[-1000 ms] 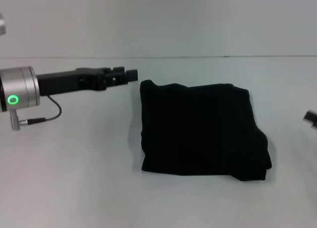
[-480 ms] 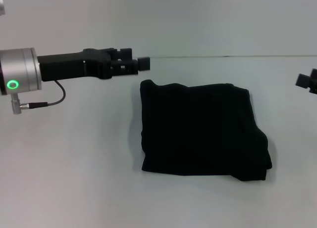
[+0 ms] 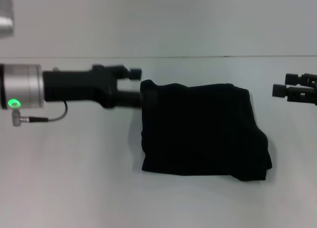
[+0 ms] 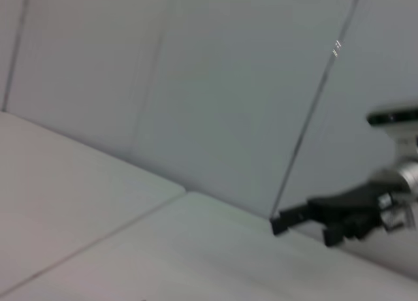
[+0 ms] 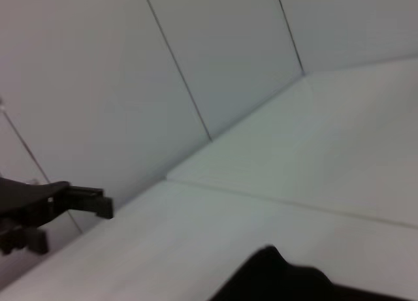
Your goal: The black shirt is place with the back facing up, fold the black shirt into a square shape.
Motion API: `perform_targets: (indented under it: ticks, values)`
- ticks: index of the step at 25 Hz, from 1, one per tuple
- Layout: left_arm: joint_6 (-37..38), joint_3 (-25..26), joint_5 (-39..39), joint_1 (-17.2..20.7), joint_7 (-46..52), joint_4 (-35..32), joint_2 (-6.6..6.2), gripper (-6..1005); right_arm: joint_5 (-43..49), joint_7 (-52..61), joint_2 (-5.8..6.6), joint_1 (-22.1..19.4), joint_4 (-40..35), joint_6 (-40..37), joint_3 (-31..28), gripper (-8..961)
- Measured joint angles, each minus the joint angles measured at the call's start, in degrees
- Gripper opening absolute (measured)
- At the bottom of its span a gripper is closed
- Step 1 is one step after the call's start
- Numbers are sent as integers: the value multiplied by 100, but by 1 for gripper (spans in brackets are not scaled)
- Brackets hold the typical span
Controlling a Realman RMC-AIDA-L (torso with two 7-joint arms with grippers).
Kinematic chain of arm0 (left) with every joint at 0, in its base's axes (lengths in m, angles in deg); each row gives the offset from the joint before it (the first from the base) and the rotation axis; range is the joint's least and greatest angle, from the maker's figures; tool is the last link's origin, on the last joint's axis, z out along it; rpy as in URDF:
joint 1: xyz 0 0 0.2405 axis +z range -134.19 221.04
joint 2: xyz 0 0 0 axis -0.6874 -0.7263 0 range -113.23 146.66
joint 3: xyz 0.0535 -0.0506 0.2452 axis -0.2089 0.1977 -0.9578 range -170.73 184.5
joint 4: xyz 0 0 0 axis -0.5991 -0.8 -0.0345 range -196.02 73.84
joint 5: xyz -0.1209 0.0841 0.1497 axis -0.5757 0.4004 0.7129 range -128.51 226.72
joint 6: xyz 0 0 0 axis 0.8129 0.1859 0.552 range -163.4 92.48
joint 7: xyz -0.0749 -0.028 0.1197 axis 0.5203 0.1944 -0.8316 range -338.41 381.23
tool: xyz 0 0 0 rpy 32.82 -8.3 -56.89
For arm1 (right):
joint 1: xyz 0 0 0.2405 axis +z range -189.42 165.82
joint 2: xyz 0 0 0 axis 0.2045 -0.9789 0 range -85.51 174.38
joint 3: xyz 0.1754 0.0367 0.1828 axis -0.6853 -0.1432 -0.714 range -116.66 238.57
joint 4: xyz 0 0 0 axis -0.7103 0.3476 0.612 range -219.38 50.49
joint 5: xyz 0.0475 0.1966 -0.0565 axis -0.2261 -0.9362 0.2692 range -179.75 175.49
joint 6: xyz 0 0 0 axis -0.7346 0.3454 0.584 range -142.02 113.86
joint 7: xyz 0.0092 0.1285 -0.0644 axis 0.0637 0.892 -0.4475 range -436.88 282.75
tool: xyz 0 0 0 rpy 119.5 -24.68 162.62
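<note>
A plain pale tabletop (image 3: 74,178) is stretching out below and ahead of my fingers, and a pale paneled wall (image 3: 163,20) with thin dark seams is rising behind it.

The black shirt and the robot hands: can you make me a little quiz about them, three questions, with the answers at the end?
1. True or false: the black shirt lies spread out flat with both sleeves showing.
2. Which gripper is at the shirt's far left corner in the head view? A) the left gripper B) the right gripper C) neither
3. Fill in the blank: the shirt rests on the white ____.

Key
1. False. It is folded into a compact, roughly square bundle, and no sleeves or lettering show.
2. A. The right gripper hangs off to the shirt's right, apart from it.
3. table.
</note>
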Motion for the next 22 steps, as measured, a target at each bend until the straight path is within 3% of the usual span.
perform_targets:
  ticks: [5,22]
  values:
    - [-77,-308,166,-35,-140,-22,38,877,201,316,-77,-58,-409,51,-36,925]
    - [-49,-323,112,-45,-131,13,44,874,207,527,-15,-98,-346,171,-191,923]
